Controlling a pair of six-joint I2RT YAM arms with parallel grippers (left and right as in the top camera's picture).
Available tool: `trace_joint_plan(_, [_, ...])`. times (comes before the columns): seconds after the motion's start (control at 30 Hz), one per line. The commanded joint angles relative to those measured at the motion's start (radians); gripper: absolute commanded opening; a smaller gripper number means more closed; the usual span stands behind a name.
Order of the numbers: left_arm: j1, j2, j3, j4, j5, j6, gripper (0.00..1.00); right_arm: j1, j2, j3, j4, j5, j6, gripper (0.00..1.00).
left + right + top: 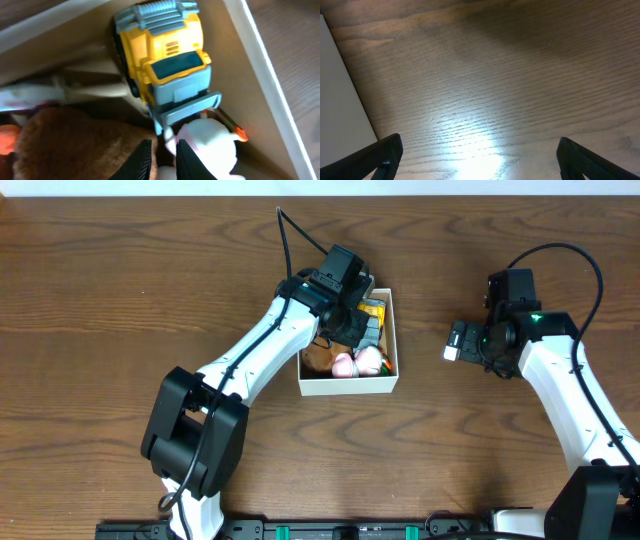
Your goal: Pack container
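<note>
The box [350, 387] sits mid-surface [120, 280], holding a yellow truck [160, 55], a brown plush [75, 145] and a pink-white toy [207, 145]. The left end effector [163, 146] hangs inside it toward 12 o'clock, fingers almost together (nothing clearly pinched). The right end effector [479, 142], fingers wide apart and empty, waits off the box's 3 o'clock side, so the left arm is nearer. That arm hides the box's 10 o'clock corner.

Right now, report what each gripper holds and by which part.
Right gripper: open over the table, holding nothing. Left gripper: fingers nearly together inside the container, by the pink-white toy; whether they pinch anything cannot be told.
</note>
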Motion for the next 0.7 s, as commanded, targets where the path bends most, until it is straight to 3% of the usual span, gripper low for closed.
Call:
trace_joint_plan(0.0, [0.02, 0.006, 0.015, 0.0, 0.027, -0.006, 0.19, -0.008, 0.001, -0.001, 0.0, 0.003, -0.012, 0.99])
trace_joint_plan(0.07, [0.028, -0.003, 0.015, -0.006, -0.037, -0.01, 0.2, -0.008, 0.001, -0.001, 0.0, 0.003, -0.012, 0.99])
trace_joint_plan(0.17, [0.041, -0.035, 0.015, -0.017, -0.161, -0.009, 0.58, -0.008, 0.001, -0.001, 0.012, 0.002, -0.012, 0.99])
trace_joint_plan(0.27, [0.063, -0.095, 0.015, -0.023, -0.249, -0.008, 0.77, -0.008, 0.001, 0.0, 0.071, -0.012, -0.027, 0.99])
trace_joint_plan(0.4, [0.104, -0.185, 0.015, -0.024, -0.336, -0.008, 0.96, 0.009, 0.0, 0.006, 0.197, -0.024, -0.088, 0.99])
trace_joint_plan(0.5, [0.15, -0.256, 0.015, -0.034, -0.42, -0.009, 0.98, 0.028, -0.001, 0.045, 0.257, -0.023, -0.13, 0.99])
trace_joint_plan(0.67, [0.246, -0.338, 0.015, -0.065, -0.432, -0.009, 0.98, 0.044, -0.001, 0.101, 0.299, -0.023, -0.14, 0.99])
